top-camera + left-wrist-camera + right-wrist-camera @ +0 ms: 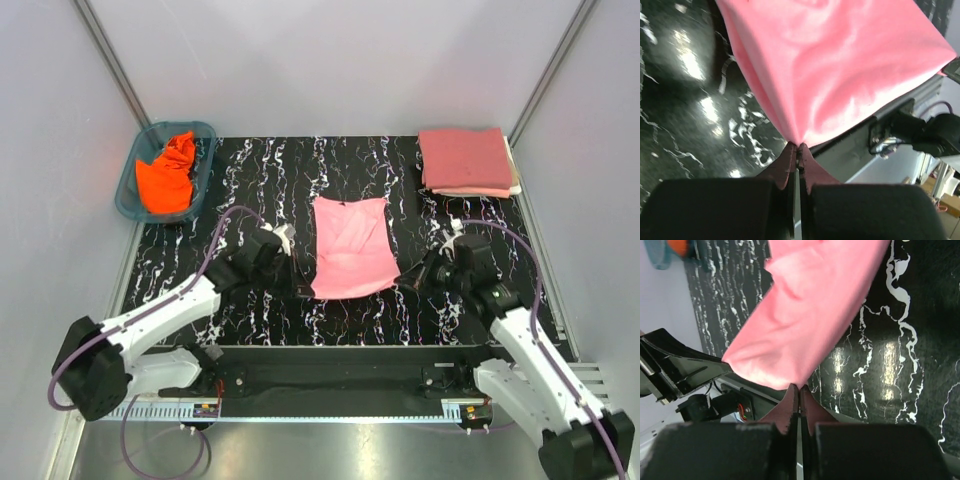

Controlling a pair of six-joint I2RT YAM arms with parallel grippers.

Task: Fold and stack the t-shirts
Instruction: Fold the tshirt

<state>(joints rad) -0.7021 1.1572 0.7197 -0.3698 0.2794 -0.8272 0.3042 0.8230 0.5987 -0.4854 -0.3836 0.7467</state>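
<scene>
Pinching near corners of the light pink t-shirt (350, 248), left gripper (798, 148) and right gripper (799, 388) clamped.

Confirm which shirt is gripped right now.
The light pink shirt mid-mat: both jaws shut on its near corners. The orange shirt sits in the basket; the rose-red shirt lies stacked far right.
</scene>
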